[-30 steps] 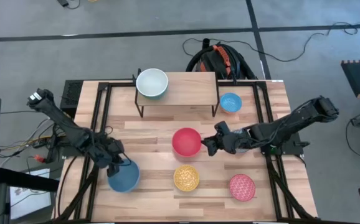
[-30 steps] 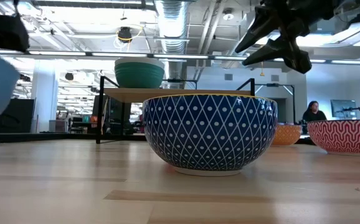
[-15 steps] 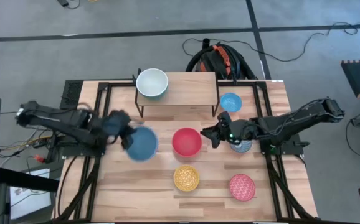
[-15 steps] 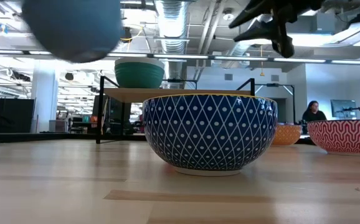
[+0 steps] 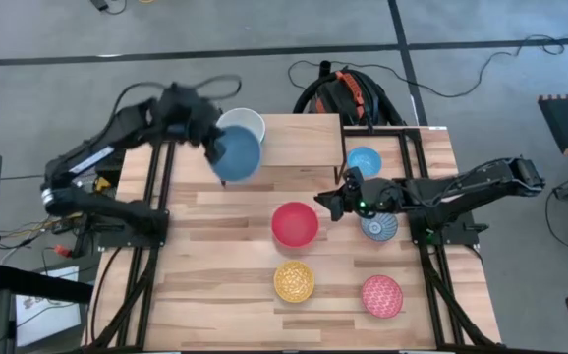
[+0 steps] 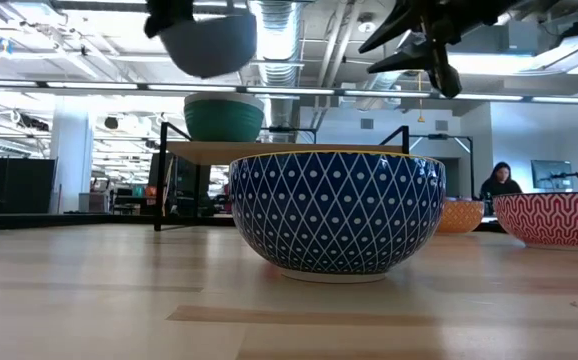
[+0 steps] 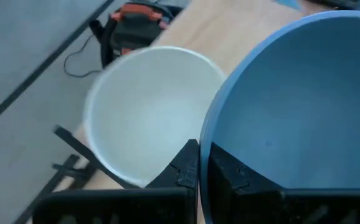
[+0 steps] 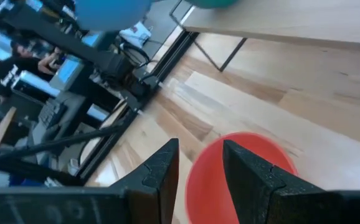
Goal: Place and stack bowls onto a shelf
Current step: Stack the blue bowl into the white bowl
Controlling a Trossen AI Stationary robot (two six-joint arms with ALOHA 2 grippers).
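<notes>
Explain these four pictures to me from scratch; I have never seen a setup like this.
Two dark robot arms work at a wooden table. One picture looks straight down on it, one looks level across the tabletop, and two come from cameras on the arms' wrists.

The left gripper is shut on the rim of a plain blue round bowl, held in the air above a white-inside, green-outside bowl that sits on the small raised wooden shelf with black legs. The left wrist picture shows both bowls close up.

The right gripper is open and holds nothing; it hovers beside the red bowl.

Also on the table: a yellow-patterned bowl, whose dark blue outside fills the low picture, a pink-patterned bowl, a smaller-looking plain blue bowl, and a blue-patterned bowl.
</notes>
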